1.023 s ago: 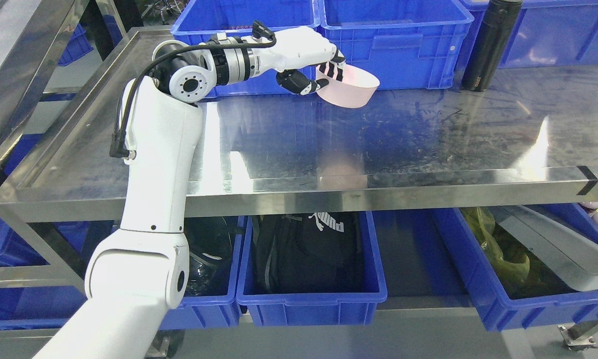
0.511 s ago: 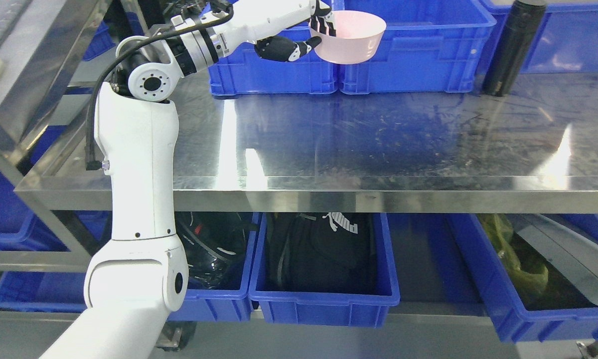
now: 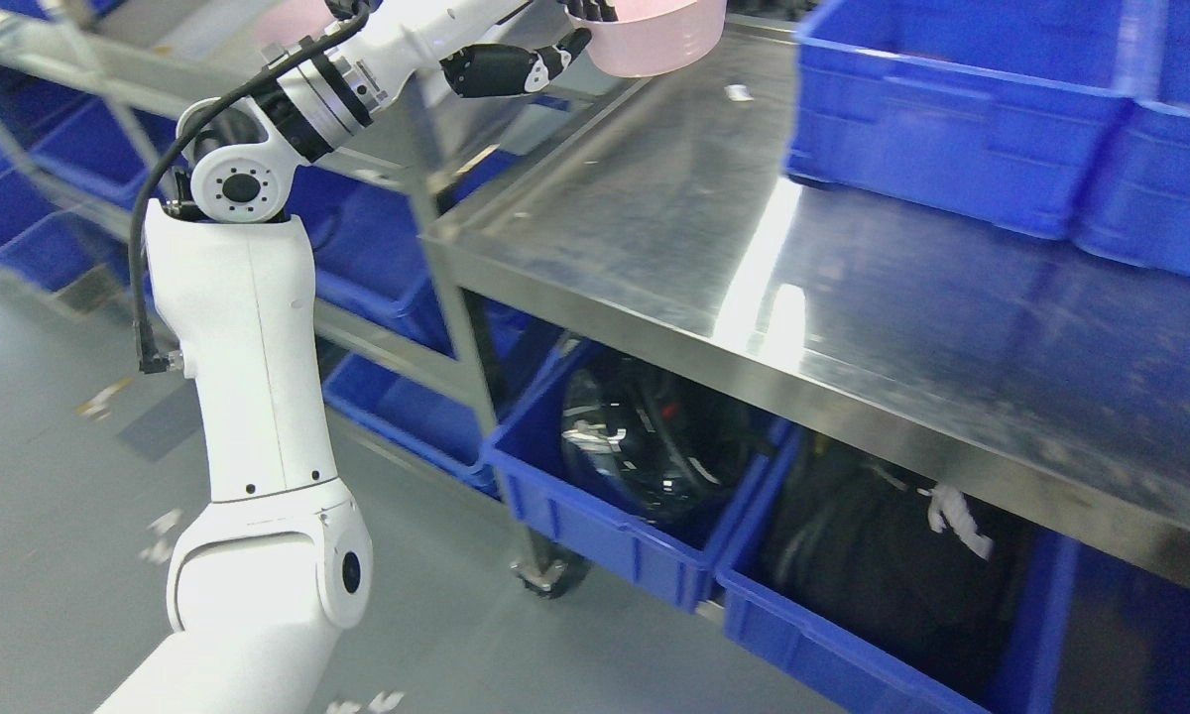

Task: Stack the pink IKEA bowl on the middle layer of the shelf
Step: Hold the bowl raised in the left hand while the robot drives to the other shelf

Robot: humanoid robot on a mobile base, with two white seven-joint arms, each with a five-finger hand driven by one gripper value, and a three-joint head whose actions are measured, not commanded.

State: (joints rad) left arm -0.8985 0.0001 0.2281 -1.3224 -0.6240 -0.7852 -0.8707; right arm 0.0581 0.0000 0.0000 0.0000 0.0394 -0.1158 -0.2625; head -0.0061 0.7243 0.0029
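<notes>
We see our left hand [image 3: 555, 40] raised at the top edge of the view, with the pink bowl [image 3: 654, 40] held high above the far left corner of the steel table [image 3: 853, 327]. The dark thumb sits under the bowl's outer wall and the other fingers [image 3: 595, 10] hook over its rim, so the bowl is pinched between them; most of the hand is cut off by the frame. The bowl hangs in the air, touching nothing but the hand, and only its lower part shows.

We judge the task roughly midway: the bowl is picked up and carried, but not yet set down anywhere. To the left and farther off stands a shelf rack [image 3: 59, 59] with blue bins [image 3: 20, 159] on its levels, and we take it as the likely goal. What remains is to bring the bowl over the middle level, lower it onto the stack there, and let go. We cannot see any other pink bowl clearly enough to name the stacking spot. Our right arm is out of view.
</notes>
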